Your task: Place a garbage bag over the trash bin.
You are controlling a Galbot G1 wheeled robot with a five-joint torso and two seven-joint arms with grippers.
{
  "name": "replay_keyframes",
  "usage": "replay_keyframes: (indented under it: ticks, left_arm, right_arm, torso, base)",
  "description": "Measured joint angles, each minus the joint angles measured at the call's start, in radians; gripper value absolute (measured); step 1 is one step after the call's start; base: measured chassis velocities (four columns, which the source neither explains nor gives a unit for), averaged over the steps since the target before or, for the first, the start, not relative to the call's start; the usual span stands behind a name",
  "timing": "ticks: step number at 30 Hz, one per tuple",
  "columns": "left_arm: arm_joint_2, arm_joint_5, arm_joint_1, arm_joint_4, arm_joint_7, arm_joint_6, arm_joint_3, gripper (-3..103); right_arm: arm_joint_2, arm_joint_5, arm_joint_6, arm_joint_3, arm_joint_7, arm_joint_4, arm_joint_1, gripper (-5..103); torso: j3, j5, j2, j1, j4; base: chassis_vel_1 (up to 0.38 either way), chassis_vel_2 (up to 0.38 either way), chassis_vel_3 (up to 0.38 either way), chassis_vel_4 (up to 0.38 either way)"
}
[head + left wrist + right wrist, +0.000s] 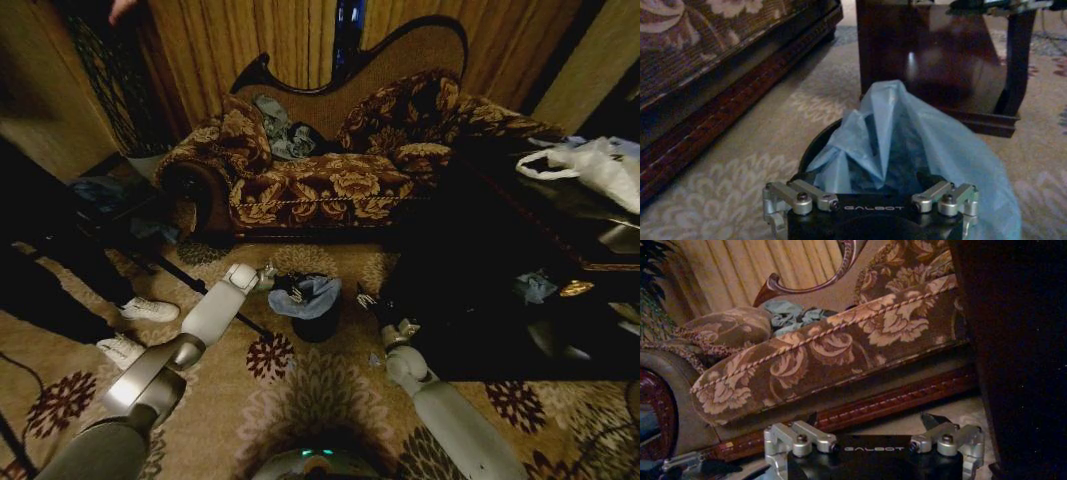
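On the patterned beige carpet [330, 390] before the robot stands the small black cylindrical trash bin [316, 325], with the thin pale blue-grey plastic garbage bag [312, 294] bunched over its top and spilling down one side. In the left wrist view the film [920, 145] rises in a crumpled peak above the round black rim [815, 145], part of which is uncovered.

At the left, the left end effector [276, 283] sits at the bag's edge, just beside the bin; its fingers are open, not clenched on the film. The word "GALBOT" reads in white on its black body in the left wrist view.

Beyond the bin lies the floral brown-and-gold upholstered sofa [330, 160] with a dark carved wooden frame.

To the right of the bin, the right end effector [368, 300] hangs near the floor, apart from the bag, its two dark fingers [933, 419] spread and grasping nothing. "GALBOT" shows on it too. Farther right stands a dark wooden surface [560, 230] carrying a white plastic bag with handles [590, 165].
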Motion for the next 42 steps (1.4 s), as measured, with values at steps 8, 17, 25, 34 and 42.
replay_keyframes:
  ticks: [8, 17, 25, 34, 42]
  left_arm:
    - [-0.038, 0.029, -0.010, 0.036, 0.002, -0.027, -0.012, 100]
    - [-0.067, 0.060, -0.018, 0.070, 0.004, -0.029, -0.018, 100]
    - [-0.085, 0.100, -0.041, 0.127, -0.001, -0.042, -0.035, 100]
    - [-0.117, 0.115, -0.054, 0.179, 0.015, -0.092, -0.036, 100]
    - [-0.137, 0.122, -0.051, 0.189, 0.022, -0.095, -0.042, 100]
  right_arm:
    - [0.002, -0.006, 0.010, -0.003, 0.013, 0.000, -0.001, 100]
    - [-0.003, -0.003, 0.022, -0.001, 0.022, 0.000, -0.001, 100]
    - [-0.014, 0.000, 0.029, 0.004, 0.029, 0.005, -0.006, 100]
    - [-0.015, 0.002, 0.040, 0.005, 0.029, -0.002, -0.006, 100]
    - [-0.013, 0.002, 0.043, 0.004, 0.030, -0.004, 0.001, 100]
  torso:
    - [0.000, 0.0000, 0.000, 0.000, -0.0001]
    - [0.000, 0.0000, 0.000, 0.000, -0.0001]
    - [0.000, 0.0000, 0.000, 0.000, -0.0001]
    - [0.000, -0.0001, 0.000, 0.000, -0.0001]
    - [0.000, 0.0001, 0.000, 0.000, -0.0001]
  base:
    - [0.000, 0.000, 0.000, 0.000]
    - [0.000, 0.000, 0.000, 0.000]
    - [0.000, 0.000, 0.000, 0.000]
    - [0.000, 0.000, 0.000, 0.000]
    - [0.000, 0.000, 0.000, 0.000]
